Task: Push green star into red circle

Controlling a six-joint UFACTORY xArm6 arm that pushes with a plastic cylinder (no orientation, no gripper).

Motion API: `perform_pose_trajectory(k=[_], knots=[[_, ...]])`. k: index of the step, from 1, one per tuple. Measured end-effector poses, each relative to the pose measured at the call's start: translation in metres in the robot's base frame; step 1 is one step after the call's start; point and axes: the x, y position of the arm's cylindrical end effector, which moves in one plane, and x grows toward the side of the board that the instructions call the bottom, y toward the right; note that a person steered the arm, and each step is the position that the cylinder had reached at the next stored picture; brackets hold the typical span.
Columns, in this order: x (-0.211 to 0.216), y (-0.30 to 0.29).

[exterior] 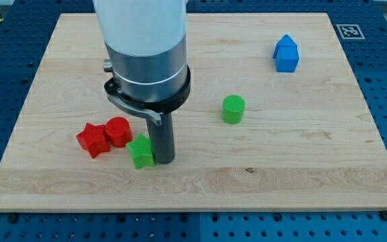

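The green star [140,151] lies at the lower left of the wooden board, just right of and below the red circle [118,131]. The two blocks are close, nearly touching. A red star [93,139] sits against the red circle's left side. My tip [163,162] stands right beside the green star, touching its right edge. The rod and the arm's wide body above it hide the board behind them.
A green circle [233,109] stands near the board's middle, right of my tip. A blue cube and a blue triangle sit at the upper right. The wooden board [301,168] lies on a blue perforated table, with a marker tag [348,31] at its top right corner.
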Motion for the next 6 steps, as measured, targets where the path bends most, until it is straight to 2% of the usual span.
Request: perform_pose_trajectory(k=[2,4,6], knots=[[0.005,0.000],[-0.028,0.000],[-0.031,0.000]])
